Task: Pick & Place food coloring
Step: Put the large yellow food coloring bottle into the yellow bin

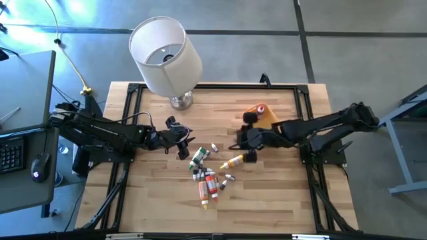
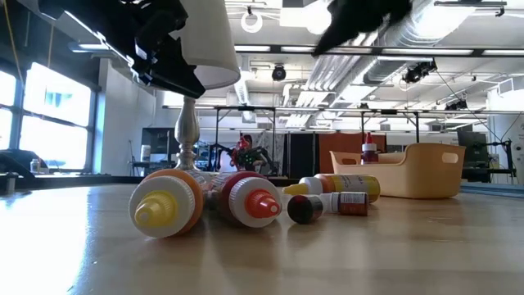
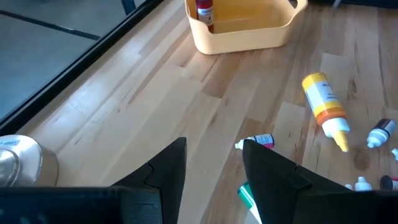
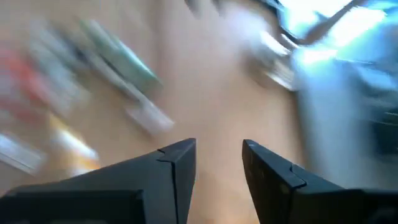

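Nearest the low camera lie two fat dropper bottles on their sides, a yellow-capped bottle (image 2: 166, 205) on the left and a red-capped bottle (image 2: 246, 199) touching it. Both are small, rigid plastic: light, round and smooth, so likely to roll or squirt out of a loose pinch. Across the middle of the body is the safest hold, not the tapered cap.

From above, the cluster of food coloring bottles (image 1: 207, 180) lies scattered mid-table. The left gripper (image 1: 183, 143) hovers just far-left of it, fingers spread apart and empty, a green bottle (image 1: 197, 158) just beside its tips. A yellow bottle (image 1: 233, 162) lies alone right of the cluster, and the right gripper (image 1: 248, 148) hangs just beyond it; its fingers look parted with nothing between them, though its wrist view is smeared. One red-capped bottle already stands in the orange tub (image 1: 267, 117), far right.
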Robot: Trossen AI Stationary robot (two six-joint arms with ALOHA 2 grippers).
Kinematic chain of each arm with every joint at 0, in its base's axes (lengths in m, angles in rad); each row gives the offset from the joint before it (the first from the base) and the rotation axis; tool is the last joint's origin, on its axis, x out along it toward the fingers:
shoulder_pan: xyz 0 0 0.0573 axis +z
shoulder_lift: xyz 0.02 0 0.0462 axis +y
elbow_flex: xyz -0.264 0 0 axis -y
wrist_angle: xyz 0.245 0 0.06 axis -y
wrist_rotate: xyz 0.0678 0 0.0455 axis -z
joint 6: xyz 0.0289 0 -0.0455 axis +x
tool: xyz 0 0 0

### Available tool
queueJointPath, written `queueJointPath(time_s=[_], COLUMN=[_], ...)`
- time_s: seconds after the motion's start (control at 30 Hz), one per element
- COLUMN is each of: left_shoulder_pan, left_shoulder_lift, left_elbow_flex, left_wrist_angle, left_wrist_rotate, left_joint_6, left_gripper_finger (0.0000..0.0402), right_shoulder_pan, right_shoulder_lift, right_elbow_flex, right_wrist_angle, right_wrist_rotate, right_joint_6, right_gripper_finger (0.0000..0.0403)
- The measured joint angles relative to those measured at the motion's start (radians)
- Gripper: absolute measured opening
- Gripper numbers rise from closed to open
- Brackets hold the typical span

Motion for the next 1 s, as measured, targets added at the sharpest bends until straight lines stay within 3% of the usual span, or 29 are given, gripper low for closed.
queueJointPath(time_s=[0.1, 0.27, 0.47, 1.0], left_shoulder_pan=[0.000, 0.000, 0.000, 0.000], left_shoulder_lift=[0.000, 0.000, 0.000, 0.000], left_elbow_flex=[0.000, 0.000, 0.000, 0.000], left_wrist_angle=[0.001, 0.001, 0.006, 0.029], left_wrist_rotate=[-0.002, -0.001, -0.001, -0.002], left_joint_6=[0.000, -0.007, -0.028, -0.052], left_gripper_finger=[0.0156, 0.0156, 0.0156, 0.0156], right_shoulder_pan=[0.021, 0.048, 0.063, 0.002], right_shoulder_lift=[0.015, 0.101, 0.242, 0.428], right_elbow_flex=[0.000, -0.027, -0.056, -0.044], right_wrist_angle=[0.101, 0.103, 0.203, 0.176], right_wrist_rotate=[-0.164, -0.206, -0.381, -0.356], right_joint_6=[0.118, 0.218, 0.255, 0.061], right_gripper_finger=[0.0124, 0.0124, 0.0124, 0.0124])
